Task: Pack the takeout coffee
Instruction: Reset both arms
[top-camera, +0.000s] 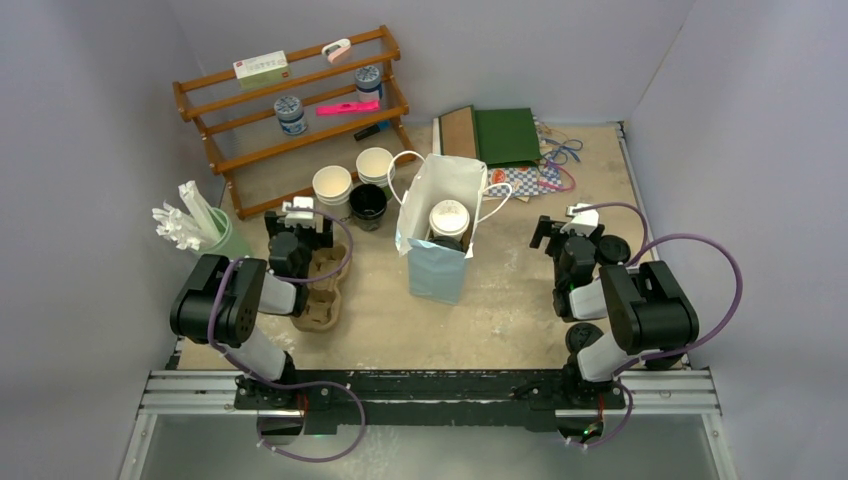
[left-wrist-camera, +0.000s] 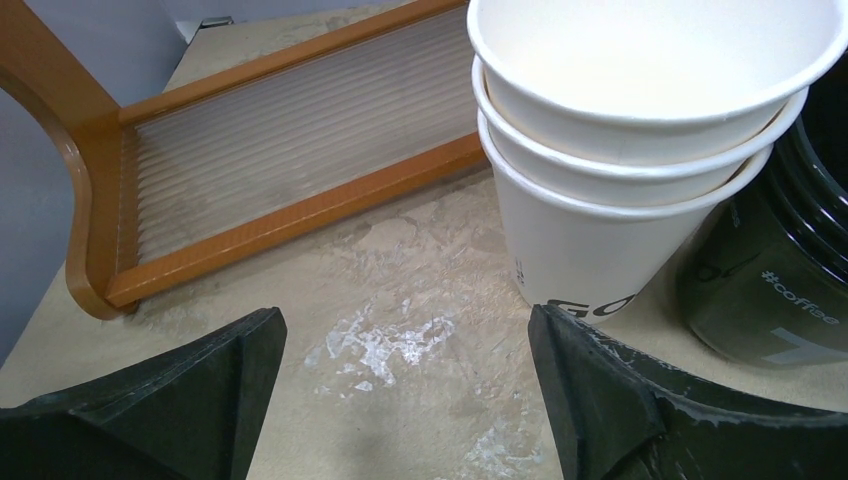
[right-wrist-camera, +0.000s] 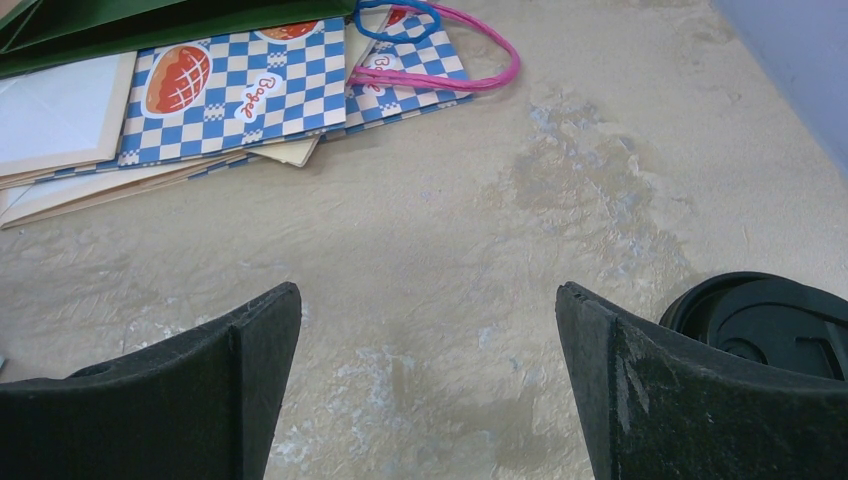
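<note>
Left to right: the left tool (left-wrist-camera: 405, 385) hangs released just past the pulp carrier (top-camera: 322, 292). Its jaws are wide apart and hold nothing. It faces a stack of lidless cream cups (left-wrist-camera: 620, 150) and a black cup (left-wrist-camera: 770, 290), which stand close together in front of the wooden rack (left-wrist-camera: 290, 150).

At centre, the white paper bag (top-camera: 437, 270) stands upright on the desk (top-camera: 510, 310) with the cream-white lidded cup (top-camera: 449, 218) already inside. A dark shape (top-camera: 447, 243) just beside it in the bag may be the black lidded coffee, though that cannot be told for sure. If it is, the packing looks all but done; if not, one cup is left.

On the right, the right tool (right-wrist-camera: 428, 385) is likewise spread wide and empty, low over the desk, with black lids (right-wrist-camera: 770, 320) just beside one finger.
</note>
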